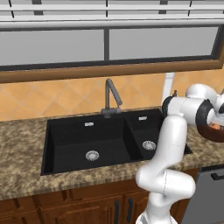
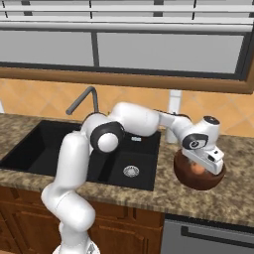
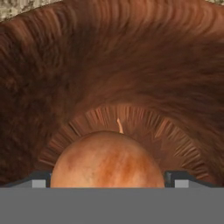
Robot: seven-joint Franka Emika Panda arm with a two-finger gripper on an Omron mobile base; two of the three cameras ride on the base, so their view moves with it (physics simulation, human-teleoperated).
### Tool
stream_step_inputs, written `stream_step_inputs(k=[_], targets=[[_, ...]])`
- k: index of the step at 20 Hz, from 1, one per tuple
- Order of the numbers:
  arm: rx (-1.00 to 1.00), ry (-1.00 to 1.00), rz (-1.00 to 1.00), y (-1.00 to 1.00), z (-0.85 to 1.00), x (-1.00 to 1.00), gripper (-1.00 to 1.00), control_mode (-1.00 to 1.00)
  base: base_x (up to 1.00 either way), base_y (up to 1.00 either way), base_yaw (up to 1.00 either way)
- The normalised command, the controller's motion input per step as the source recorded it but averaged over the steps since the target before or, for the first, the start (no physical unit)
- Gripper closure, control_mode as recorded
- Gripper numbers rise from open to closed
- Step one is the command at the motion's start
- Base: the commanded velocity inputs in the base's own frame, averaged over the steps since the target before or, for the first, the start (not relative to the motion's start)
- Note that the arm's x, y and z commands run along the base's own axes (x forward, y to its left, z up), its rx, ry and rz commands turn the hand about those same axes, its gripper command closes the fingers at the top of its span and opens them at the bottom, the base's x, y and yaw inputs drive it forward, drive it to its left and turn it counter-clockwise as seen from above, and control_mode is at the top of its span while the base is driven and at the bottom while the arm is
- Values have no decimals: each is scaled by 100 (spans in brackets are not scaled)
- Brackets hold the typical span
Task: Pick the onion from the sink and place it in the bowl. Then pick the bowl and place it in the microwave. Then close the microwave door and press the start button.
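Onion on bowl floor between gripper fingertips.

**Hidden and cut-off parts**

In the hand view the onion is partly hidden by the grey gripper body, between the end effector tips. The end effector covers part of the bowl. The right edge cuts the bowl in the left base view.
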Motion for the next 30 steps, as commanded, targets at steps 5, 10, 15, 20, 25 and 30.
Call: stream_step_inputs(k=[5,10,15,20,25,30], targets=[[-8,-3,1,55,4,-17,-100,-100,0,0,0],[-2,0,5,58,-82,4,-100,-100,0,0,0],[-1,-18,0,8,54,-13,-100,-100,0,0,0],[-13,9,4,47,-35,4,-100,-100,0,0,0],[-4,1,2,2,17,-2,-100,-100,0,0,0],[0,-11,1,11,25,-8,-100,-100,0,0,0]])
